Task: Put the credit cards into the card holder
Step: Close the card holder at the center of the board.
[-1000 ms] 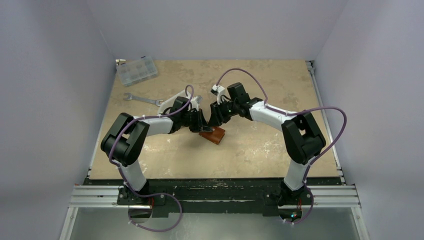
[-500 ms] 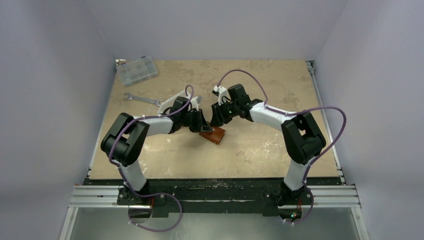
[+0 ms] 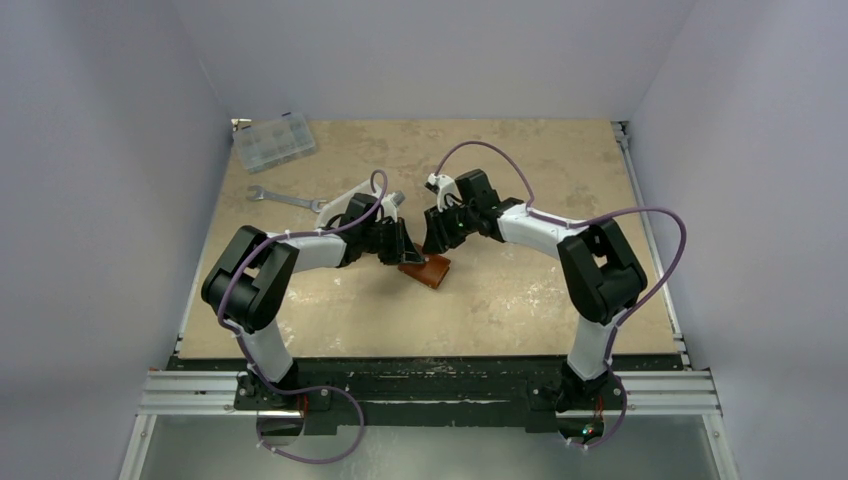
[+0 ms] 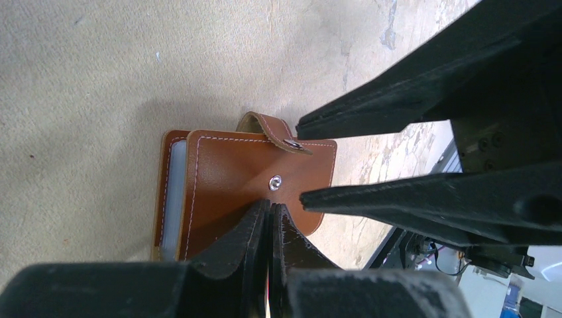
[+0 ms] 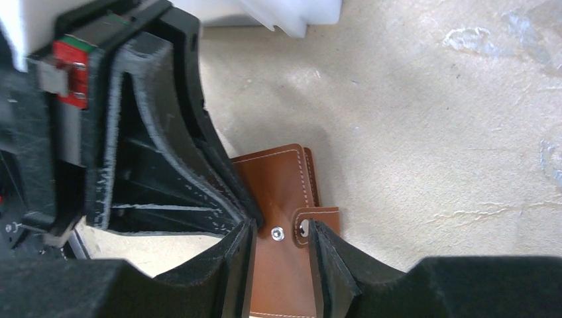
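Top external view: card holder [image 3: 428,271] lies folded on the table [image 3: 520,300] directly beneath both fingertip pairs, left gripper [image 3: 402,255] touching it and right gripper [image 3: 431,244] higher, by its back edge. Left wrist view: my left pads are pressed together, tips touching the brown cover just beside the snap stud [image 4: 275,183]. Right wrist view: my right fingers stand apart, straddling stud and unsnapped strap tab [image 5: 323,221], the holder running lengthwise along them.

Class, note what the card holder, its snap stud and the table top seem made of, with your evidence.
Card holder: likely leather or imitation, smooth brown, pale stitching.
Snap stud: shiny silver metal, apparently.
Table top: matte beige, mottled; perhaps board or laminate.
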Tool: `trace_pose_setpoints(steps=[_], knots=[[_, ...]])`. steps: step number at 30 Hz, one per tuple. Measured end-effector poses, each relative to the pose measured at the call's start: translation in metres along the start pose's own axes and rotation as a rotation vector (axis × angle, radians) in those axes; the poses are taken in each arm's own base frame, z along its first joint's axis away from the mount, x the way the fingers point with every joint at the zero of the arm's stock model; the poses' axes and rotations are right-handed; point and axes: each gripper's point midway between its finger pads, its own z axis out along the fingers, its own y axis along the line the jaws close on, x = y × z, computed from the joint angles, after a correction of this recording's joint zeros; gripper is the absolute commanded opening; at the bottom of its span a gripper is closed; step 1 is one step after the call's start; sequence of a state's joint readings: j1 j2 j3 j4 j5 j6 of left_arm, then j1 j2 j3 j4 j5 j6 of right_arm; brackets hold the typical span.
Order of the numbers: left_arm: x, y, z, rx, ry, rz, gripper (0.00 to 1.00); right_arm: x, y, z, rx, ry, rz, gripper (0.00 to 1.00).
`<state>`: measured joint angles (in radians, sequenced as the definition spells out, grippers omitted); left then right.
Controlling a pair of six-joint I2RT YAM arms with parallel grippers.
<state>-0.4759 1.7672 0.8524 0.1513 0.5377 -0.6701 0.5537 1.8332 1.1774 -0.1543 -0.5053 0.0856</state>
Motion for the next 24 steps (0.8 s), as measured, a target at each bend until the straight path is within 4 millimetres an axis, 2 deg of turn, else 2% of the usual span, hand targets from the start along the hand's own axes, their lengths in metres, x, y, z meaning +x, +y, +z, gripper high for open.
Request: trace_pose_setpoints(steps=[6, 17, 19, 21, 24], knots=[[0.0, 0.0, 0.0, 0.0, 0.0, 0.0, 0.0, 0.009, -0.009, 0.006, 0.023, 0.025, 0.019, 0.41], [0.0, 0.0, 0.0, 0.0, 0.0, 0.0, 0.0, 0.008, -0.013, 0.004, 0.028, 0.023, 0.027, 0.2], [0.0, 0.0, 0.0, 0.0, 0.0, 0.0, 0.0, 0.008, -0.014, 0.004, 0.029, 0.02, 0.029, 0.13], [0.0, 0.0, 0.0, 0.0, 0.0, 0.0, 0.0, 0.006, -0.016, 0.003, 0.03, 0.015, 0.032, 0.01], [0.0, 0.0, 0.0, -0.001, -0.001, 0.0, 0.0, 0.005, -0.017, 0.003, 0.021, 0.009, 0.037, 0.0]])
